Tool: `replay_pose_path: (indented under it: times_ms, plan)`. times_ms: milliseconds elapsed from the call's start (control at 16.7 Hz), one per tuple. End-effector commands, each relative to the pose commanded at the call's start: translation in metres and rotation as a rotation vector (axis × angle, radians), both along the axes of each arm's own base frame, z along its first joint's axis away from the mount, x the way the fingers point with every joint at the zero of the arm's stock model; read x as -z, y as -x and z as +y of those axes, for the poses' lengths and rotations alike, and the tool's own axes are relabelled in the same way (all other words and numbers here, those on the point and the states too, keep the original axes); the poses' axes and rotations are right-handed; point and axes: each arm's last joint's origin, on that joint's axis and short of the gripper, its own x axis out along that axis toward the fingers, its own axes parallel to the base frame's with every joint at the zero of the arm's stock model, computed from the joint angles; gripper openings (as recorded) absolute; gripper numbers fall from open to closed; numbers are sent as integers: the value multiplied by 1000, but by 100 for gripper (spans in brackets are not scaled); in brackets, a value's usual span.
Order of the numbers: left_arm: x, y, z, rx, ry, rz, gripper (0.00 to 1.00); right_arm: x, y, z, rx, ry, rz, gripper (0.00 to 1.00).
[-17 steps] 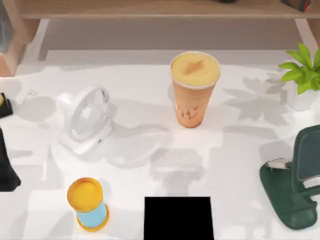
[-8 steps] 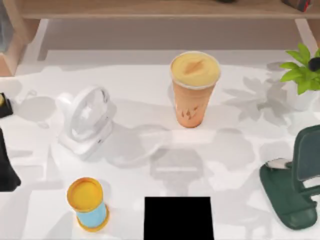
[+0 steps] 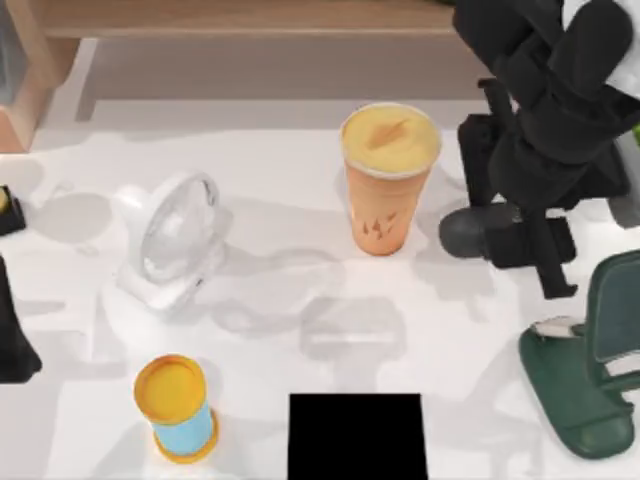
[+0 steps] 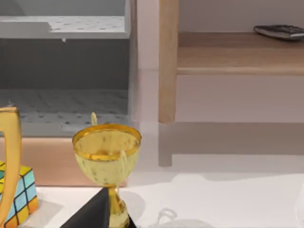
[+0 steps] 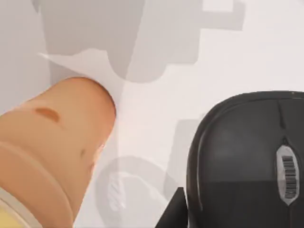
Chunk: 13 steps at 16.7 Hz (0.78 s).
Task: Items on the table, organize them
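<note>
Right hand (image 3: 505, 235) holding mouse (image 5: 247, 156); carry it to the black pad, avoid drink cup (image 3: 388, 180) beside.

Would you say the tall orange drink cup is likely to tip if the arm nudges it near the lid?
Probably yes. The orange drink cup stands upright, tall, and tapers to a narrow base, so a high push would likely topple it. Its smooth wall may slip in a grip. The right gripper sits close beside it, holding the mouse.

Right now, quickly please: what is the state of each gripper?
Left gripper: parked at the left edge of the table; state cannot be told.
Right gripper: closed on the dark grey mouse, beside the orange cup.
</note>
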Motion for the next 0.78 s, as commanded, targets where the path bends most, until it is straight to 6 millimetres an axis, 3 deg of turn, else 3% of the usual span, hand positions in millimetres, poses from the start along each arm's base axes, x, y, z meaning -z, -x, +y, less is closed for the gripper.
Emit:
replay_pose_path:
  times_ms: [240, 420, 600, 780]
  plan:
    - [0, 0, 0, 0, 0, 0, 100, 38, 36, 60, -663, 99, 17, 0]
    - [0, 0, 0, 0, 0, 0, 100, 69, 64, 91, -1038, 153, 40, 0]
    - [0, 0, 0, 0, 0, 0, 100, 96, 85, 108, -1277, 190, 69, 0]
    - [0, 0, 0, 0, 0, 0, 100, 112, 95, 114, -1379, 209, 92, 0]
